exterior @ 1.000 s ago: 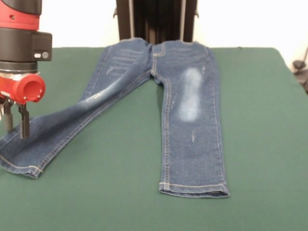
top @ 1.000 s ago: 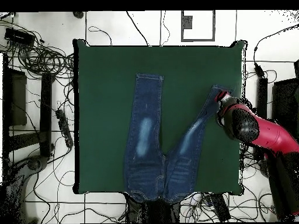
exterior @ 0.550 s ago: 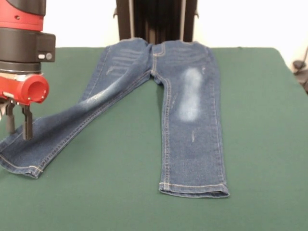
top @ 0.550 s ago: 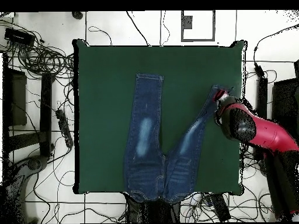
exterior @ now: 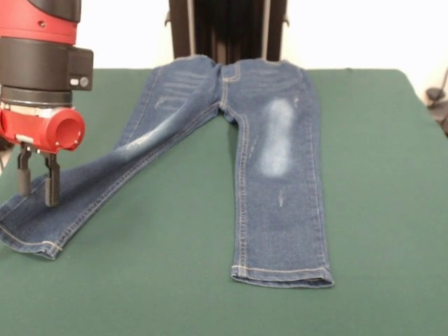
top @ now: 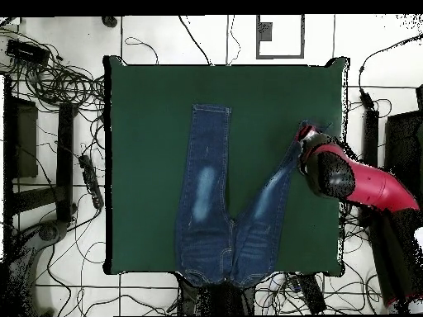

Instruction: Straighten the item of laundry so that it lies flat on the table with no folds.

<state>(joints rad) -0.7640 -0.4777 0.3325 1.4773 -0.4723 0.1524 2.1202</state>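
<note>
Denim jeans [exterior: 273, 161] lie spread on the green surface [exterior: 392, 210], waistband at the far edge, one leg straight, the other splayed out sideways. Over that splayed leg's hem end the claw [exterior: 35, 183] stands released, fingertips fully parted above the cloth

Red-black arm enters front view at 10 o'clock; gripper [exterior: 36, 187] tilted, fingers fully parted, pointing 6 o'clock.

The arm [exterior: 43, 66] is glossy red with a wide black band bearing a small round silver button. Below sits a red cylindrical housing with a hollow round end, from which the gripper [exterior: 35, 187] carries two thin black fingers [exterior: 51, 183].
</note>
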